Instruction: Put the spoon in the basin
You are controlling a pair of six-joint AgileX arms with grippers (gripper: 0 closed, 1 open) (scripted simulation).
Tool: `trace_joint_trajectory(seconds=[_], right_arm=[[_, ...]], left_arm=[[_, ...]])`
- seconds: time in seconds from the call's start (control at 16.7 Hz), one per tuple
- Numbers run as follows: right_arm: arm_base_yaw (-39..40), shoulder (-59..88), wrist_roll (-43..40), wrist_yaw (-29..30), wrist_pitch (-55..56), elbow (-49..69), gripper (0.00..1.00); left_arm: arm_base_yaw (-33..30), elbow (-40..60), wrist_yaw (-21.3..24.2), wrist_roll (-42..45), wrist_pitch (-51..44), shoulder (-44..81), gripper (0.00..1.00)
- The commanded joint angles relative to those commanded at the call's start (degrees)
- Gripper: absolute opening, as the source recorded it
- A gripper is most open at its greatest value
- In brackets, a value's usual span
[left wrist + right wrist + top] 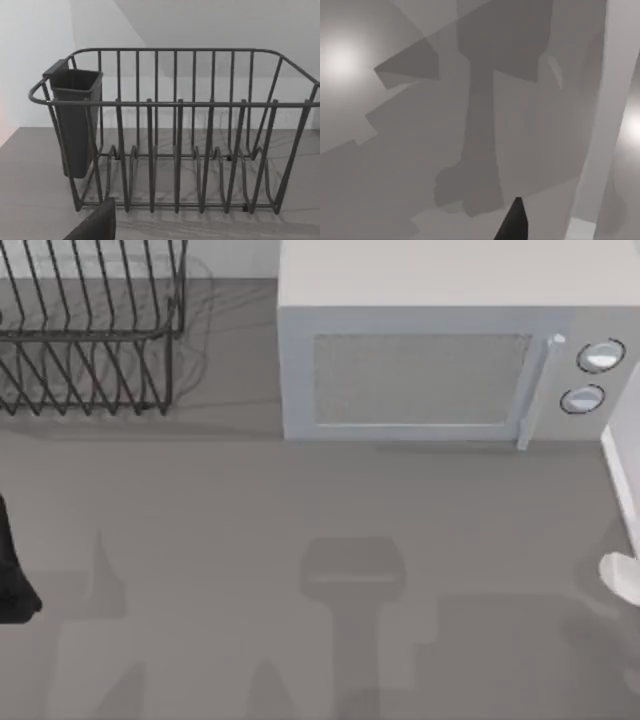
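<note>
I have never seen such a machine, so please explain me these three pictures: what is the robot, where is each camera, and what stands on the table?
These are rendered pictures of two AgileX arms at a grey table. One camera looks down from above; the others sit on each wrist. Above, you see a wire dish rack, a microwave with two round knobs, and the white spoon at the right edge. The left arm is at the left edge. The left wrist view faces the rack and its dark cup. Nothing appears held.
</note>
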Motion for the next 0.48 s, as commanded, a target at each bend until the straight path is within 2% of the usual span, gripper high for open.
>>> trace_joint_trajectory(seconds=[0.24, 0.48], right_arm=[[-0.03, -4.03, 0.08, 0.01, -8.50, 5.66, 0.00], [-0.04, -4.60, 0.18, 0.01, -9.17, 6.23, 0.00]], left_arm=[[0.00, 0.00, 0.00, 0.00, 0.00, 0.00, 1.00], [0.00, 0.00, 0.00, 0.00, 0.00, 0.00, 1.00]])
